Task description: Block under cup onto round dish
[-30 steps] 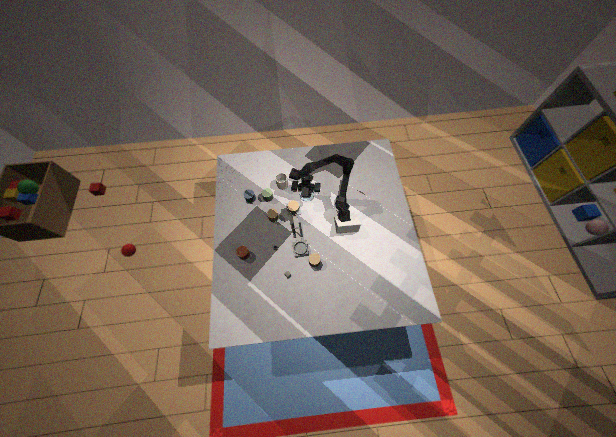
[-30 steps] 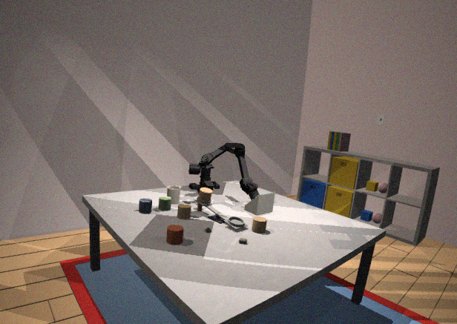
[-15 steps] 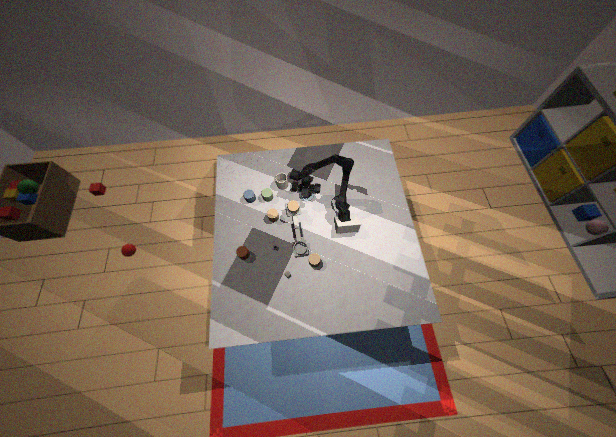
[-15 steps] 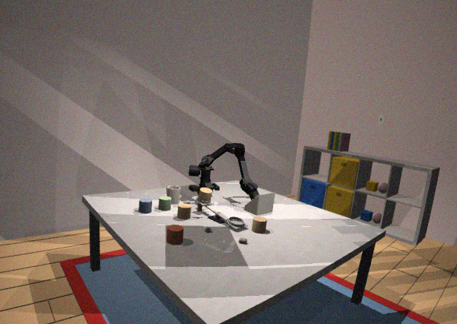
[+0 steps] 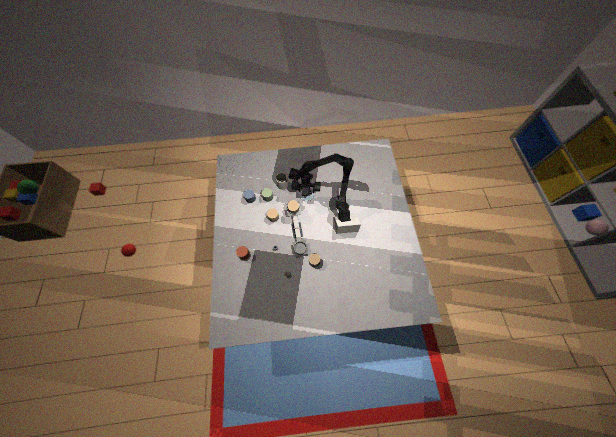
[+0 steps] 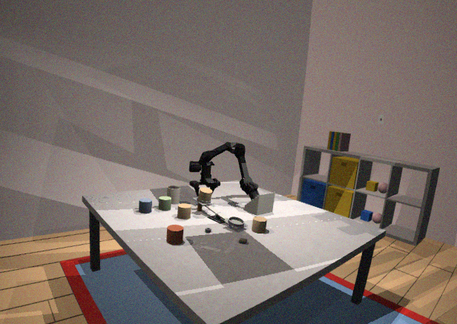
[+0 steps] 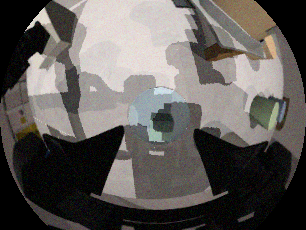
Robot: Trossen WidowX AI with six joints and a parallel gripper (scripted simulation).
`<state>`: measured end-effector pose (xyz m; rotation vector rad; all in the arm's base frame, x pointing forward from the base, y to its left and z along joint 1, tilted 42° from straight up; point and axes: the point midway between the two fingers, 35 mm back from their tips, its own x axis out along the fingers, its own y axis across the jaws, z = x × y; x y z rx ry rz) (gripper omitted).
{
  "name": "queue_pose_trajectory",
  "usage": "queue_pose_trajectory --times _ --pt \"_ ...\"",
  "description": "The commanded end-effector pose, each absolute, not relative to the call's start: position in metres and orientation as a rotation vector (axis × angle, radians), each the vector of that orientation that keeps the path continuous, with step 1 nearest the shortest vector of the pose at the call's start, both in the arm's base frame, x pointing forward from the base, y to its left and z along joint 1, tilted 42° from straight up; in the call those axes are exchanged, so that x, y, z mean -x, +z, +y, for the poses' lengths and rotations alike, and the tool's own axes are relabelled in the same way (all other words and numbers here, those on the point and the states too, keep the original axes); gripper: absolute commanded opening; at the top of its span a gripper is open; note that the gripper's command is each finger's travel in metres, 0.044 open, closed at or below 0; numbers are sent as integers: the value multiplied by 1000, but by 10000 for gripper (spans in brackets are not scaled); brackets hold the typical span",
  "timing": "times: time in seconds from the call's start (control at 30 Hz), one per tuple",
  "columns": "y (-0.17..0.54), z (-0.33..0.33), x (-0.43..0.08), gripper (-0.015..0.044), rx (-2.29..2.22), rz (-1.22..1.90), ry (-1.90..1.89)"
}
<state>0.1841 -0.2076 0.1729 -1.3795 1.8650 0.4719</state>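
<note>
- The dark green block (image 7: 164, 124) lies on the pale blue round dish (image 5: 309, 198) (image 7: 140, 116), seen from the wrist.
- The gripper (image 5: 306, 190) (image 6: 205, 186) (image 7: 160, 131) has its fingers well apart, with nothing clamped; the block shows in the gap between them.
- Release looks done, so what remains is probably a clean withdrawal of the arm (image 5: 346, 180) (image 6: 241, 163).
- A sideways exit could let a fingertip catch the block and drag it off the dish, or nudge the dish itself; rising straight up first is safer.
- The tan cup (image 5: 293, 206) (image 6: 205, 196) on the near end of the balance (image 5: 297, 229) (image 6: 216, 213) stands close to the gripper. Swinging that way too low could knock it, and if it is the forbidden cup, the attempt ends.
- The grey cylinder (image 5: 281, 178) (image 6: 173, 195) is another possible snag.
</note>
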Motion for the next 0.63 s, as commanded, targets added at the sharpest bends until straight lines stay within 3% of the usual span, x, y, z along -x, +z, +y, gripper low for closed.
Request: queue_pose_trajectory --times 0.0,0.6 --pt "195 -193 -187 440 1388 1861 455" --pt "222 -168 -189 440 1391 1858 459"
